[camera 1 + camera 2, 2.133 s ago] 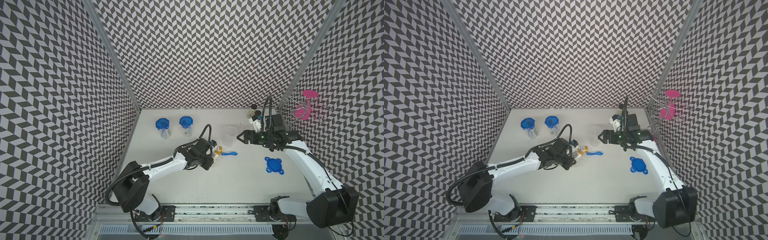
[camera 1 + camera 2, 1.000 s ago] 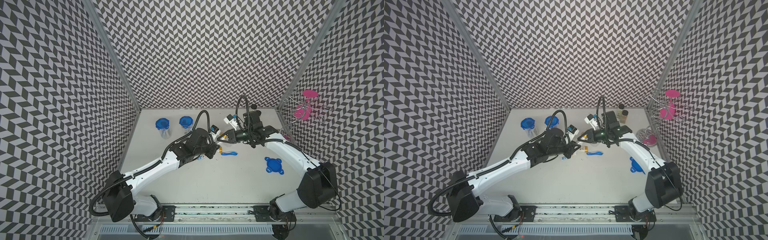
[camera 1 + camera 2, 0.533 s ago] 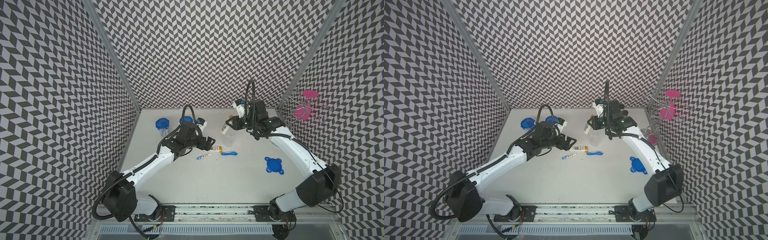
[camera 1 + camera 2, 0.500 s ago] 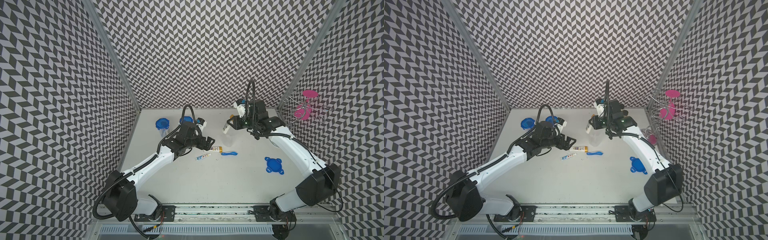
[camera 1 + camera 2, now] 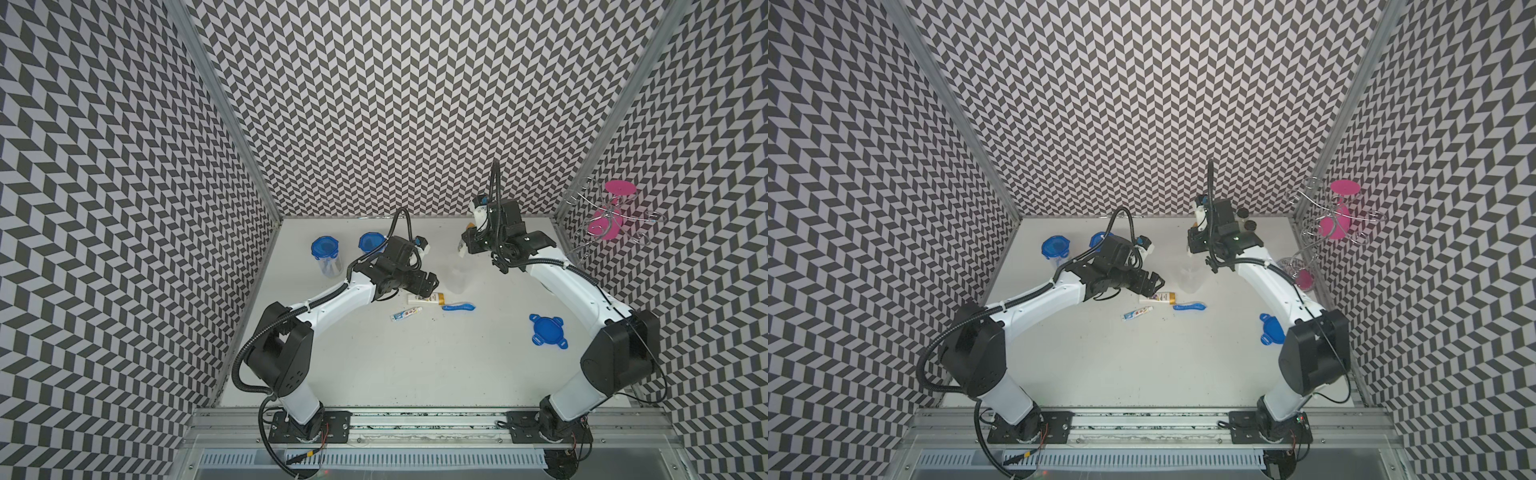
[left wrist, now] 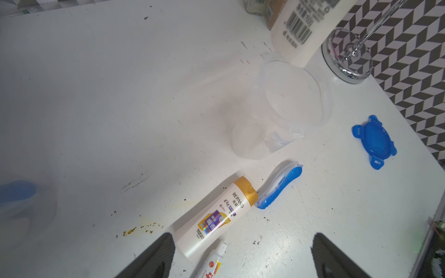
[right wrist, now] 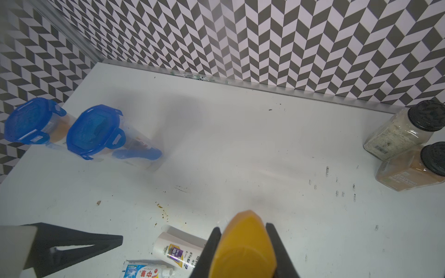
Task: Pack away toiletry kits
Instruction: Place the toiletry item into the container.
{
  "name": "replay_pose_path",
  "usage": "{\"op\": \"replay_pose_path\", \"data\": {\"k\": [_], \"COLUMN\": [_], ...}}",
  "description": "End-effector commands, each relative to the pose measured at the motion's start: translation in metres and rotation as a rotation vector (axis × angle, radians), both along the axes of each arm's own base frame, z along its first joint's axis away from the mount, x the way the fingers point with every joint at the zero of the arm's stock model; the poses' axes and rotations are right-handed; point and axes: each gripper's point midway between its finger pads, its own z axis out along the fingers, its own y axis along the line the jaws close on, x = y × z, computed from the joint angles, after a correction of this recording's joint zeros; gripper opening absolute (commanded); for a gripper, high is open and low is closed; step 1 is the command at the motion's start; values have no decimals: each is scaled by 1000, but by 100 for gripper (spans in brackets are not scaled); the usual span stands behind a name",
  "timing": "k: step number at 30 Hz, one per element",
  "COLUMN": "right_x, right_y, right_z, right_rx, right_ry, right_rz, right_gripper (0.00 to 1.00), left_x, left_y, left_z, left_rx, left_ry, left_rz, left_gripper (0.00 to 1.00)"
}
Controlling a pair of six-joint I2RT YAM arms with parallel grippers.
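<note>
Left jaws reopened; right jaws pinch glossy gold-capped tube (image 7: 242,245).

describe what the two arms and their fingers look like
The left arm and right arm match: white rounded links, black joint housings, black bases bolted to a silver rail. A black ribbed cable loops along each. The fingers are black, tapered, finely textured.

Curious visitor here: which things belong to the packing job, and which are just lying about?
Job: open clear cup, loose blue lid, two lidded cups, toothbrush, toothpaste tube, gold-capped tube lying flat, second gold-capped tube in the right gripper.
Lying about: two spice jars, wire stand.
</note>
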Motion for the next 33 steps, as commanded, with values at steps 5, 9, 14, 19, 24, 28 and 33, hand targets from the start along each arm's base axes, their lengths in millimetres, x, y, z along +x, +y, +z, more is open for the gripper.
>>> {"op": "replay_pose_path", "data": {"k": [5, 9, 14, 19, 24, 28, 33], "right_x": [1, -2, -3, -8, -11, -12, -15], "right_y": [1, -1, -1, -3, -2, -1, 1], "right_z": [-14, -28, -36, -51, -54, -50, -48], "right_rx": [-19, -25, -34, -41, -33, -17, 0], "right_ry": [3, 19, 43, 63, 66, 61, 61], "right_rz": [17, 13, 20, 17, 22, 26, 33], "right_gripper": [0, 0, 2, 11, 20, 24, 29], "left_x": [8, 12, 13, 8, 12, 5, -8], "left_y": [1, -4, -9, -15, -11, -9, 0], "left_z": [-35, -44, -64, -83, -107, -118, -138], "left_rx": [139, 187, 236, 257, 315, 354, 402], "left_ry": [-41, -67, -51, -64, -54, -51, -21], "left_rz": [-50, -65, -89, -142, -141, -140, -130], "left_gripper": [94, 97, 98, 98, 97, 86, 77]}}
